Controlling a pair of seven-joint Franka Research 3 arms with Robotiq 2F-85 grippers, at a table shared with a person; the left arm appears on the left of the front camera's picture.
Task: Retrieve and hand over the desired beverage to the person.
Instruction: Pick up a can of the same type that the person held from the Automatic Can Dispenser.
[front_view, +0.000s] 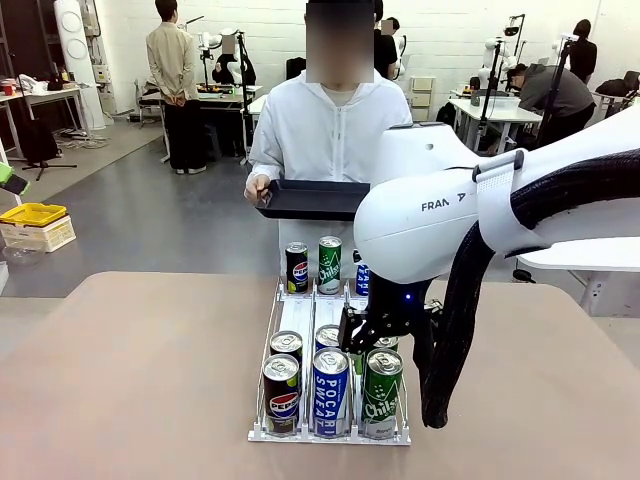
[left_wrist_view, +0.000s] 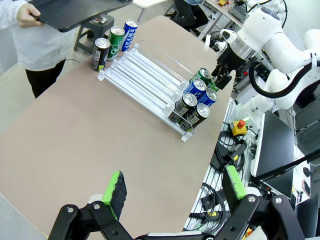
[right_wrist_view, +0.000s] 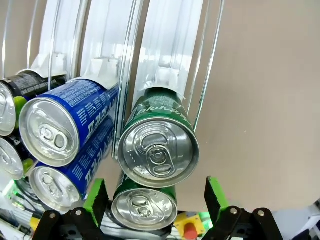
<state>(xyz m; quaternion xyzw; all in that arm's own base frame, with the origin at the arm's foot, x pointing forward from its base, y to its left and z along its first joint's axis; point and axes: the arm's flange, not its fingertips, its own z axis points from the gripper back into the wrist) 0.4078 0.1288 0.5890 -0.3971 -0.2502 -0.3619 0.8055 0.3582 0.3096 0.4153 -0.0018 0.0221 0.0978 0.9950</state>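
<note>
Hand: right gripper (right_wrist_view: 156, 200) straddled the green can (right_wrist_view: 144, 207), pads apart, not clamped from what I saw.
Place: near end of rack (front_view: 330, 436), right lane.
Risk: second green can (right_wrist_view: 157, 150) sat just behind, and I feared an off-centre squeeze dragging it.
Spare: left gripper (left_wrist_view: 175, 187) hung wide open.
</note>
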